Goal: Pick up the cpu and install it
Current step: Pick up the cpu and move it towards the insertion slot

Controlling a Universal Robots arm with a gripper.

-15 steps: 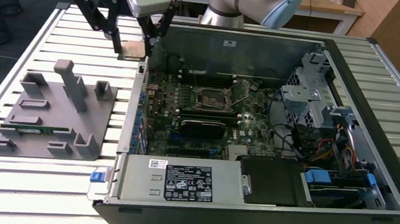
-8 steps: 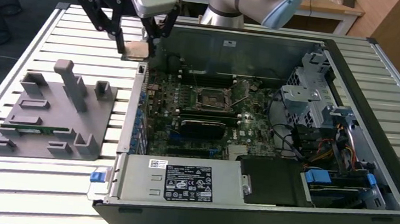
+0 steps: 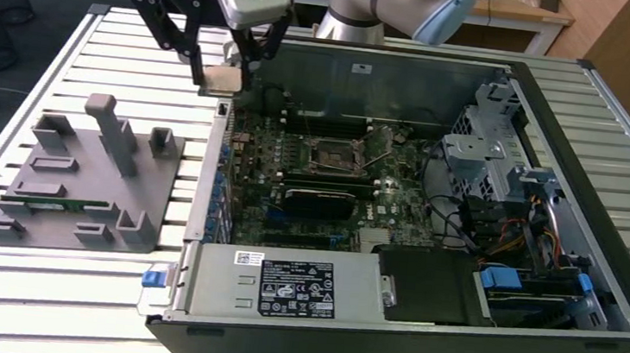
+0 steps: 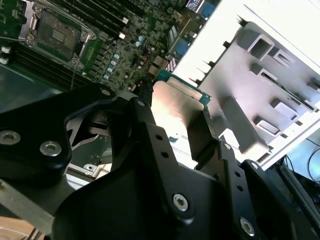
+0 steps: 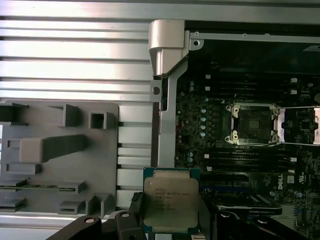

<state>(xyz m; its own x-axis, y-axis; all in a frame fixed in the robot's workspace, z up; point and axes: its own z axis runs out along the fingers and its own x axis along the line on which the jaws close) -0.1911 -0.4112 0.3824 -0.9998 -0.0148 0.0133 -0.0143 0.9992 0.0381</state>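
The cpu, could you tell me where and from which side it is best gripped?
Grip the cpu by two opposite edges, from above its metal top, as the gripper does now. It is a thin flat square, so those edges probably give the only parallel faces.

cpu point(image 3: 223, 80) in gripper point(image 3: 221, 76), above case point(image 3: 418, 72) edge

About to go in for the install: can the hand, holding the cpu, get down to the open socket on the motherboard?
Probably yes. The hand holds the cpu over the case wall. The socket lies uncovered, its cover plate swung aside, with nothing standing over it.
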